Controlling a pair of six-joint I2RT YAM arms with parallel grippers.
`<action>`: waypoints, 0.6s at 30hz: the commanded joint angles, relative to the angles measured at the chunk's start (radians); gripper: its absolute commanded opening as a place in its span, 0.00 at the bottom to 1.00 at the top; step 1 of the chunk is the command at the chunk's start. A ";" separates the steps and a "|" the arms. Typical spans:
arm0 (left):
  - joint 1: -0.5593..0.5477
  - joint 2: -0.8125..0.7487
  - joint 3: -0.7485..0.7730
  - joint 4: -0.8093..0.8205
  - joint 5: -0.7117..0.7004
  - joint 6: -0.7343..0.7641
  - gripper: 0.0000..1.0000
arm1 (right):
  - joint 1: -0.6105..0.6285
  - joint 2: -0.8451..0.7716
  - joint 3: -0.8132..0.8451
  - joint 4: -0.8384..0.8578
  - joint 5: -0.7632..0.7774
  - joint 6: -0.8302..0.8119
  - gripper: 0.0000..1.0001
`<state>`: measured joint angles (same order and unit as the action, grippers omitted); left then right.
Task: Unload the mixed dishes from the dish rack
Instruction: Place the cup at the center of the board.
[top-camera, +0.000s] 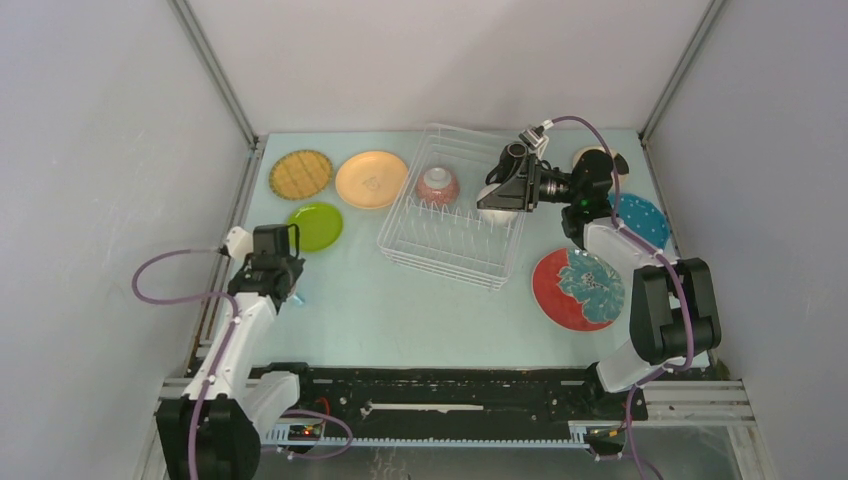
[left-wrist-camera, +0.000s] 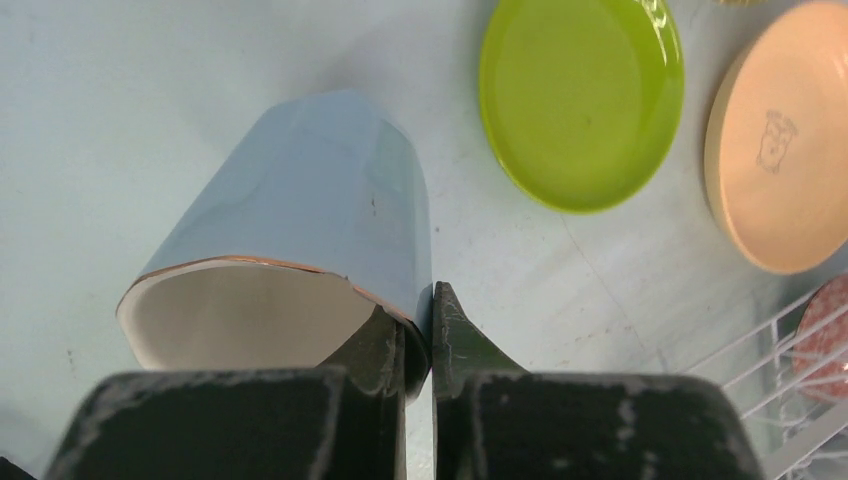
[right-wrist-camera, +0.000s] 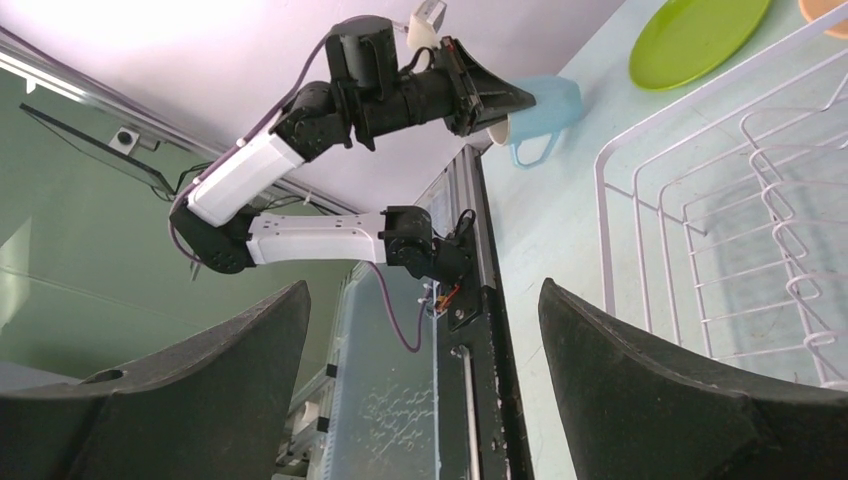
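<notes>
**Cup's out of the rack, the bowl looks like the right arm's job**

So the left pincer (left-wrist-camera: 420, 320) is clamped on the wall of the light-blue cup (left-wrist-camera: 310, 190), one finger inside the rim and one outside. The cup's long axis points straight away from the wrist, mouth end nearest the pincer. It's over at the left of the tabletop (top-camera: 400, 310), near the lime green plate (left-wrist-camera: 580, 95) and well apart from the dish rack (top-camera: 440, 262). Can't tell if the cup is touching down yet.

The bit that matters imo: the reddish speckled bowl (top-camera: 437, 186) sits at the far end of the rack. The right pincer (right-wrist-camera: 422, 290) hangs over that same far end, spread wide and holding nothing. The bowl is just to its left, so the right arm is way nearer. I'd guess it needs a small shift left before dropping in.
</notes>
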<state>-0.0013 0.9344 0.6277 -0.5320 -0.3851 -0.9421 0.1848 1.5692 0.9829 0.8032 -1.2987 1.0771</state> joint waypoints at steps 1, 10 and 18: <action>0.072 0.033 0.127 0.010 -0.031 0.037 0.03 | -0.013 -0.002 0.022 0.015 0.005 -0.017 0.93; 0.209 0.231 0.219 0.014 0.174 0.102 0.03 | -0.019 0.003 0.022 0.029 0.001 0.001 0.93; 0.265 0.406 0.320 -0.036 0.264 0.113 0.16 | -0.022 0.003 0.022 0.035 0.001 0.005 0.93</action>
<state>0.2390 1.2736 0.8700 -0.5678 -0.1825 -0.8566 0.1688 1.5730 0.9829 0.8040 -1.2991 1.0805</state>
